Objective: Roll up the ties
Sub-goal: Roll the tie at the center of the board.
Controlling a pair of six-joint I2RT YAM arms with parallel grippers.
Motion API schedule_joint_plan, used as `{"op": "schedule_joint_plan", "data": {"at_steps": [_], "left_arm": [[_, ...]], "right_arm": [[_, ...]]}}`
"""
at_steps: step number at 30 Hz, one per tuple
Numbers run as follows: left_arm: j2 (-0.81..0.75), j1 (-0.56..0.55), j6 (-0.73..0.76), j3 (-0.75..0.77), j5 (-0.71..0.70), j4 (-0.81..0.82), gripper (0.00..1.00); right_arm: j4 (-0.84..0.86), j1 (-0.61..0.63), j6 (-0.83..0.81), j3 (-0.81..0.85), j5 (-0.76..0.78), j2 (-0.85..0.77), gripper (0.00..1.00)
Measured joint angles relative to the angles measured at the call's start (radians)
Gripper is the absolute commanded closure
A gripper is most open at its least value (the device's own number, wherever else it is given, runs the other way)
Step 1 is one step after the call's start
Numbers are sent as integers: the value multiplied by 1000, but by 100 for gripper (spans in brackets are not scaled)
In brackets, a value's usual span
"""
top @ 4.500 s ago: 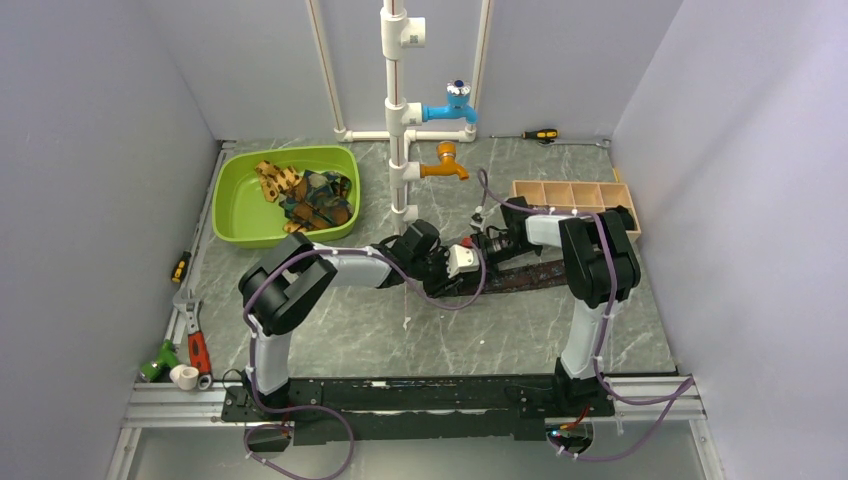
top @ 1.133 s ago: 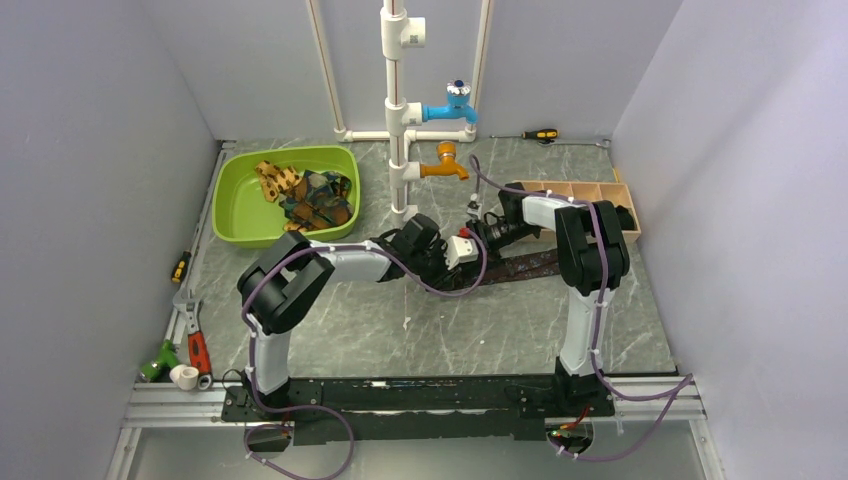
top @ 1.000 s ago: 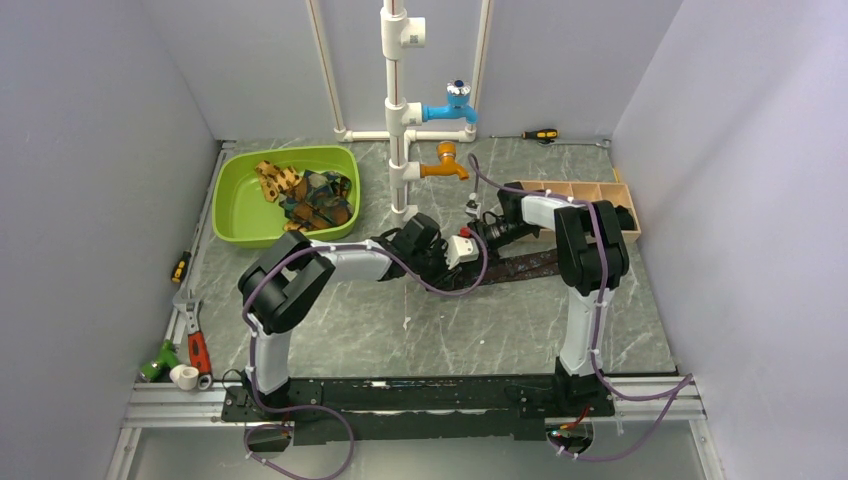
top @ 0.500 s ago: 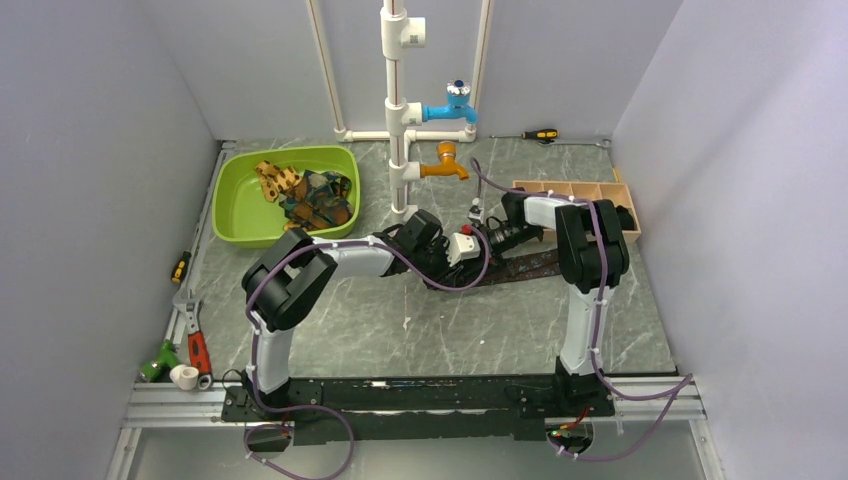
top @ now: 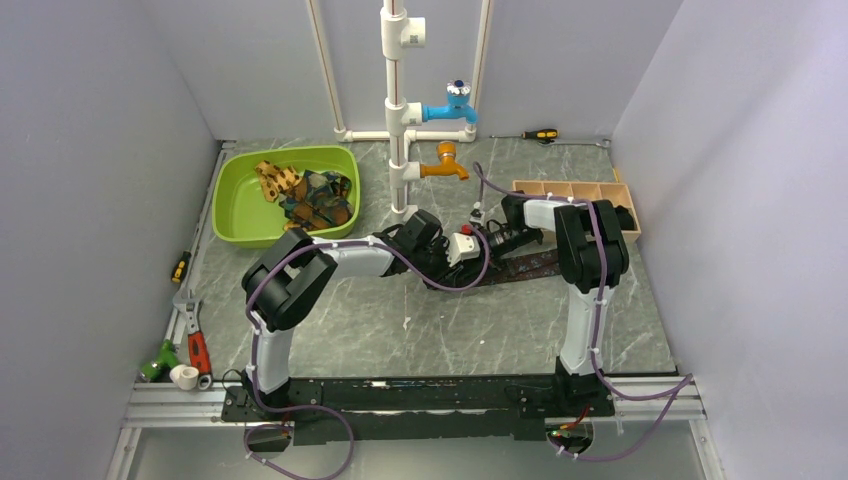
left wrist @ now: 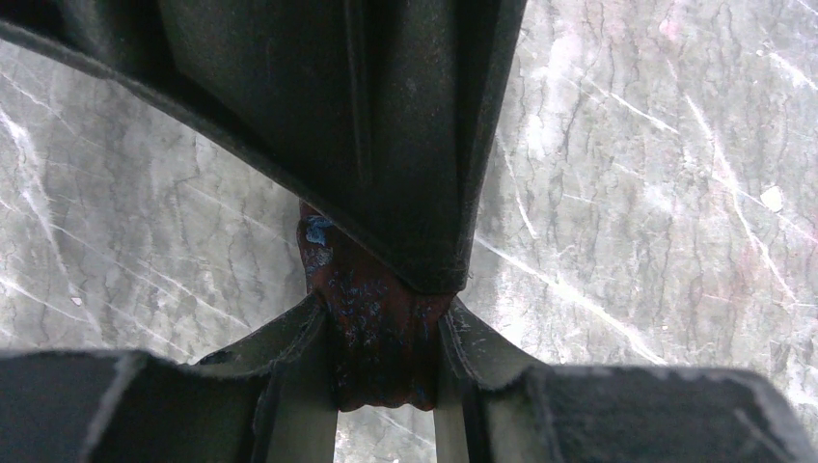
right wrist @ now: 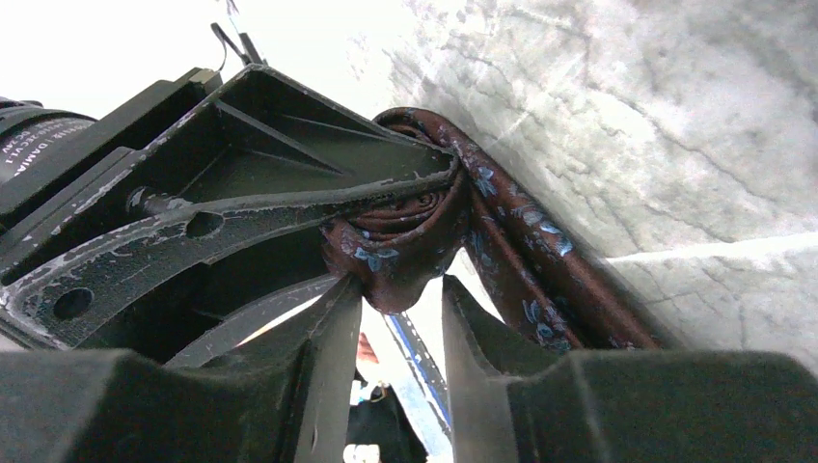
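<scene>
1. Left gripper (left wrist: pixel 386 330), we see, pinches the rolled end of a dark brown tie (left wrist: pixel 381 362).
2. Right gripper (right wrist: pixel 395 297) straddles that roll, jaws partly apart; grip unclear to us.
3. Tie's tail lies along the marble table (top: pixel 450 330).

I see a grey marbled table (top: pixel 400 330). On it are a green basin (top: pixel 232 238) at back left, a wooden divided box (top: pixel 560 188) at back right, a brown tie (top: pixel 528 265) mid-table, a screwdriver (top: pixel 540 134) at the rear and a wrench (top: pixel 187 302) at the left edge.

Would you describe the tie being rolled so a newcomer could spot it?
From the white pipe stand, look toward the near edge. The dark brown, blue-flecked tie lies there on the table, partly rolled, unlike the cloths heaped in the green basin.
</scene>
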Motion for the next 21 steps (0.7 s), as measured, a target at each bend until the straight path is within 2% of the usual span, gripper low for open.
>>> {"op": "schedule_joint_plan", "data": {"at_steps": [4, 7, 10, 12, 13, 16, 21], "left_arm": [[0, 0, 0, 0, 2, 1, 71], [0, 0, 0, 0, 2, 2, 71], [0, 0, 0, 0, 2, 2, 70], [0, 0, 0, 0, 2, 2, 67], [0, 0, 1, 0, 2, 2, 63], [0, 0, 1, -1, 3, 5, 45], [-15, 10, -2, -59, 49, 91, 29]], "right_arm": [[15, -3, 17, 0, 3, 1, 54], [32, -3, 32, 0, 3, 0, 59], [36, -2, 40, 0, -2, 0, 74], [36, 0, 39, 0, -9, 0, 96], [34, 1, 39, 0, -11, 0, 100], [22, -2, 26, 2, -4, 0, 100], [-2, -20, -1, 2, 22, 25, 100]]}}
